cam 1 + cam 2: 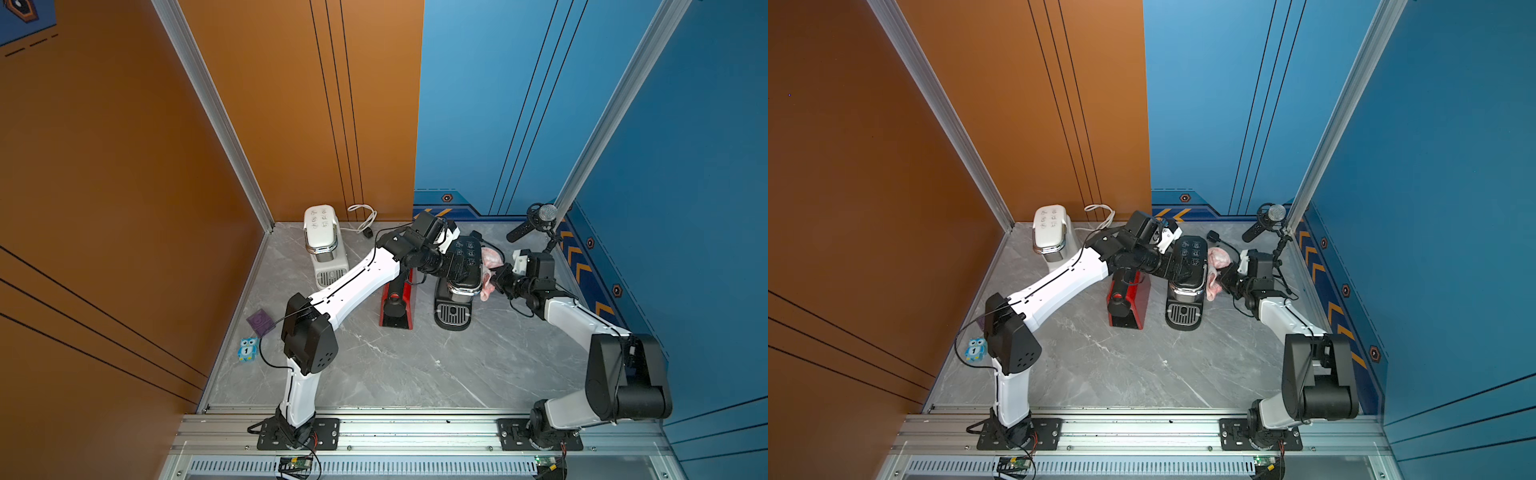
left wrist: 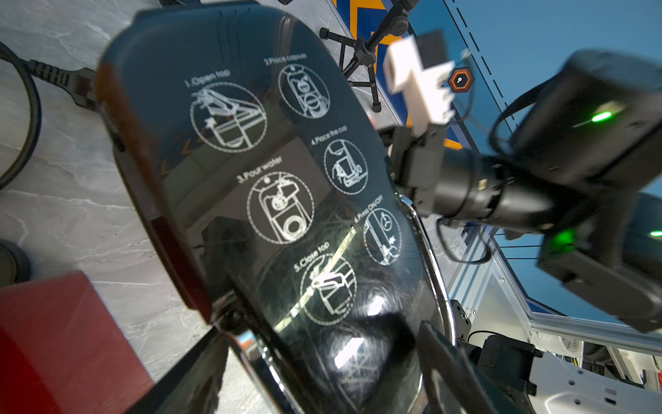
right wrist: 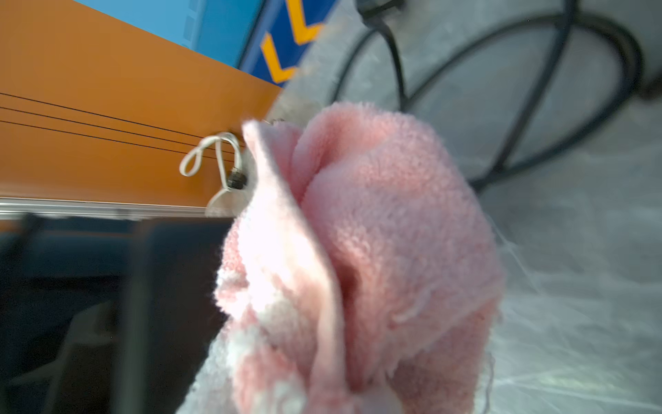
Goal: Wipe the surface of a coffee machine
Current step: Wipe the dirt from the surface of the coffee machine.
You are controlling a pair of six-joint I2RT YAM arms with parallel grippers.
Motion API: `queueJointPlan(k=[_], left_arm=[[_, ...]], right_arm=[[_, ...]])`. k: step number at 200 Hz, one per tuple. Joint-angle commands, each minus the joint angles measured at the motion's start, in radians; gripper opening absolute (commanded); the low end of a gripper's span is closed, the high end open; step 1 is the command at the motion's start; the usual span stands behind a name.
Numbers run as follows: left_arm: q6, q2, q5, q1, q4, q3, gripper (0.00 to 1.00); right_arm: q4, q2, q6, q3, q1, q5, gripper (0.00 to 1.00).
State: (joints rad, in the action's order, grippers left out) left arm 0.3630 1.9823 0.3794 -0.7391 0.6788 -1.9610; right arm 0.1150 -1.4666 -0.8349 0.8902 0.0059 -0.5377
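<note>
- The black coffee machine stands on the marble table. Its head sits between the fingers of the left gripper, and its opposite flank is right at the right gripper's fingertips.
- The left gripper's jaws are spread wide, one finger on each side of the glossy lid. In the left wrist view both lie against the chrome rim, so it clasps the head across its width.
- The lid runs away from those fingers and is printed with white step drawings, from "1.Open top" to "6.Press ON/OFF".
- The right gripper has its fingers closed on a pink cloth. The cloth bunches out past the fingers and hides them in the right wrist view.
- The cloth lies against the side of the machine that faces the right fingers, partly hanging down that flank.
- A red coffee machine stands just beside the left fingers, on the side away from the cloth. The left arm crosses over its rear.
- A black cable loops on the table just beyond the right fingers.
- A microphone on a small tripod stands farther past the right fingers, near the blue corner.
- A white coffee machine stands well apart from both sets of fingers, beyond the red one. A white cord is coiled near it at the orange wall.
- A purple card and an owl tile are farthest from the fingers, at the table's edge by the left arm's elbow.
</note>
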Motion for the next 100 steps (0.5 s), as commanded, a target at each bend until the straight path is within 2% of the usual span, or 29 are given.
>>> queueJointPlan(k=[1,17,59,75,100], left_arm=[[-0.040,0.006,0.015,-0.010,0.033,0.044,0.83],[-0.036,0.007,0.005,-0.013,0.034,0.048,0.83],[0.007,0.011,-0.013,-0.019,0.034,0.039,0.83],[0.024,0.005,-0.013,-0.027,0.033,0.046,0.83],[0.062,-0.009,-0.024,-0.040,0.033,0.064,0.85]], right_arm=[[-0.065,-0.011,0.008,0.090,0.016,-0.015,0.00],[-0.009,-0.043,0.012,0.091,0.016,-0.008,0.00],[-0.028,-0.153,0.028,0.022,0.012,0.008,0.00],[-0.030,-0.122,0.036,-0.048,0.016,0.027,0.00],[-0.165,-0.019,0.103,-0.079,0.006,0.092,0.00]])
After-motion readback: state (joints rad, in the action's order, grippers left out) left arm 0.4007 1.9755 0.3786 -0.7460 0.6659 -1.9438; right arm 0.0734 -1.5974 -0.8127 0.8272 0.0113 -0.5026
